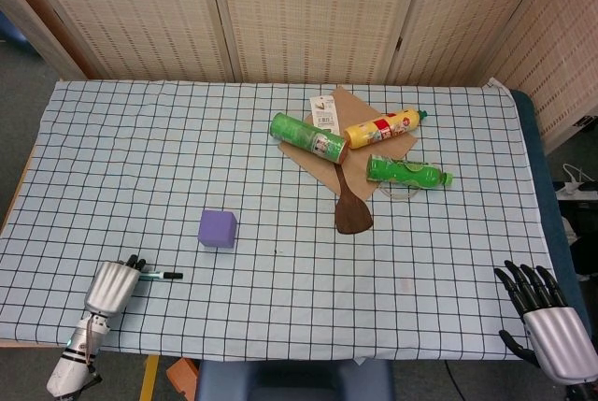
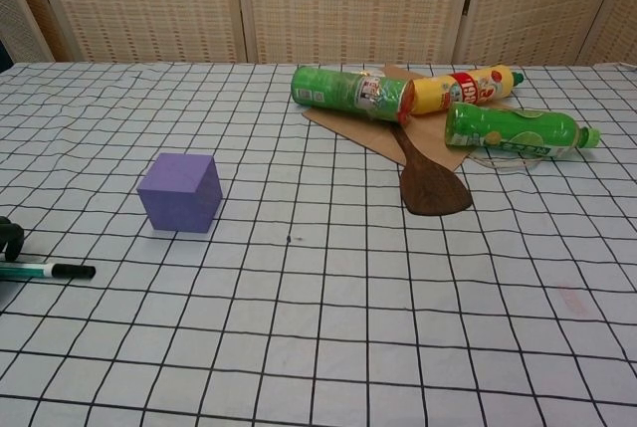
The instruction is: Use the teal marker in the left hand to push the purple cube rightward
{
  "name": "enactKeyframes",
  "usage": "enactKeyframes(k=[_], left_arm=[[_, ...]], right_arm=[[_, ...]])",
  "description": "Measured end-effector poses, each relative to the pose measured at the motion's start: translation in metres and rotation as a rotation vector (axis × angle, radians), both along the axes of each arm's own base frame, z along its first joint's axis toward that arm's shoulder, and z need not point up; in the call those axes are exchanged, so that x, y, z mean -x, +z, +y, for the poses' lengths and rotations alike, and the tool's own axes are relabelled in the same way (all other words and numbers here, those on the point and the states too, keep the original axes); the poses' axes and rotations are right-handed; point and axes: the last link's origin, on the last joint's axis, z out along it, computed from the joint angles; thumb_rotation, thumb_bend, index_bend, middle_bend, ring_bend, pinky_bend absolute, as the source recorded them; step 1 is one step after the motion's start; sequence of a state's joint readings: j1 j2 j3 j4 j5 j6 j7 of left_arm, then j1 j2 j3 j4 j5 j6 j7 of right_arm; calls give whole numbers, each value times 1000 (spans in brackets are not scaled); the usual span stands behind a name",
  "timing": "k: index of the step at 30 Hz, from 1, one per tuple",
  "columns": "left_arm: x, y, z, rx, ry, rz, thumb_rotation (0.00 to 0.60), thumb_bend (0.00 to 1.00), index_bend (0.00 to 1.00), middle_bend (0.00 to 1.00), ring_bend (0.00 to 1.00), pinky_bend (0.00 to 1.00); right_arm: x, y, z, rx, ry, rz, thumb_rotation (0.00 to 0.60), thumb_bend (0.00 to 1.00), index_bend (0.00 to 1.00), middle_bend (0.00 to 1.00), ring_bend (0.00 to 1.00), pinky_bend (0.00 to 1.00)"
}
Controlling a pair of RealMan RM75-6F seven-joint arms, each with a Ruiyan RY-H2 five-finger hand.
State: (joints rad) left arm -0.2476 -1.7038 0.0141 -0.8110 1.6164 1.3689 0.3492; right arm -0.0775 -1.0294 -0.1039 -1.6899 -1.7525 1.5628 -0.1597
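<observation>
Low, left hand (image 1: 110, 287) fingers (image 1: 132, 262) over teal marker (image 1: 161, 276).

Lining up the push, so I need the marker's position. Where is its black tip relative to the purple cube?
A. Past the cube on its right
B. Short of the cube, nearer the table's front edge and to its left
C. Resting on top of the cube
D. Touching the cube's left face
B: the teal marker lies flat by the left robot hand, with bare cloth between its tip and the purple cube.
</observation>
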Motion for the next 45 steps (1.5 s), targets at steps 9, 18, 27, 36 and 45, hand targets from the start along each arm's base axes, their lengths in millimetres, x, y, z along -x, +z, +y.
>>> enactKeyframes(k=[9, 18, 27, 36, 45], left_arm=[[1, 0, 2, -11, -5, -8, 600, 480, 605, 563, 765, 1000], [-3, 12, 5, -64, -58, -84, 600, 615, 756, 716, 801, 1000], [3, 42, 31, -117, -96, -182, 600, 643, 769, 727, 804, 1000], [11, 58, 71, -68, -96, -181, 600, 660, 769, 728, 808, 1000], [0, 37, 103, 27, -114, -78, 600, 663, 769, 728, 809, 1000]], right_arm=[[0, 1, 1, 8, 0, 1, 600, 126, 0, 0, 0, 0], [1, 0, 0, 15, -5, 6, 600, 126, 0, 0, 0, 0], [1, -3, -3, 22, -20, 23, 600, 125, 0, 0, 0, 0], [1, -7, -5, 26, -34, 32, 600, 126, 0, 0, 0, 0], [1, -9, -7, 21, -37, 35, 600, 126, 0, 0, 0, 0]])
